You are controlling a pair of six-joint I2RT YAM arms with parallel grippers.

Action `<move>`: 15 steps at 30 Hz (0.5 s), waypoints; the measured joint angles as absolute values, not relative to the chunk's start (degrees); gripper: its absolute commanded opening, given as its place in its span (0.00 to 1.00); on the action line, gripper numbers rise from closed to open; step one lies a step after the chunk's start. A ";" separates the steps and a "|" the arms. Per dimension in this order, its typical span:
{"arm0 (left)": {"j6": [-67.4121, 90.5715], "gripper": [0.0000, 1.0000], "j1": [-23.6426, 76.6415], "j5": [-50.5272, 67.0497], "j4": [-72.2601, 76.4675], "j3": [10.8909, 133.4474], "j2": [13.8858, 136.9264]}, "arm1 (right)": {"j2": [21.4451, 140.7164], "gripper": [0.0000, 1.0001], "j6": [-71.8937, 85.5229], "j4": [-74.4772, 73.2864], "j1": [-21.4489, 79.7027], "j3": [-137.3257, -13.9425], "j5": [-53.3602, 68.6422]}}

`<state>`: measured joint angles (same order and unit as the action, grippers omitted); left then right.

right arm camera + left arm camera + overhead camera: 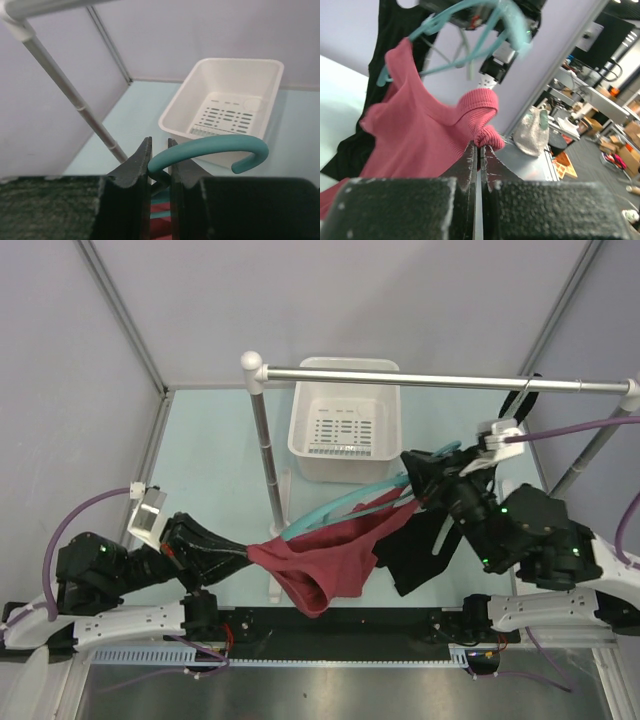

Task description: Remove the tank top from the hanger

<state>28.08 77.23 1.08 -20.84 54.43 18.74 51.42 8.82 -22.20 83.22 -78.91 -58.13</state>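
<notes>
The left gripper (479, 147) is pinching a ribbed fold of the red tank top (415, 145), its jaws pressing tight together on the cloth. The right gripper (159, 144) is clasping the teal hanger (210, 147) at its neck, with the hook curving toward the white basket (270, 100). The tank top is hanging above the table between the arms. It is stretching lengthwise from the left gripper up and rightward to the hanger, where its far end is draping over one arm.

You have nothing readable in any view: no word, brand, number or sign. Ahead of your right gripper (159, 150), past its fingertips, the white basket (240, 60) has a round moulded mark on its floor, too small to make out. Beyond your left gripper (479, 149), off to its right, the cardboard boxes (632, 131) are too blurred for lettering.
</notes>
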 measured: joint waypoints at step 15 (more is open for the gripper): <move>29.87 0.00 77.23 -12.43 -26.00 57.78 34.44 | 47.46 0.00 23.75 -11.88 82.87 -74.17 -35.51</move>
<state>29.87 77.23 -12.43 -26.00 57.78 34.44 47.46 23.75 -11.88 82.87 -74.17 -35.51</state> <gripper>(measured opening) 0.011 0.181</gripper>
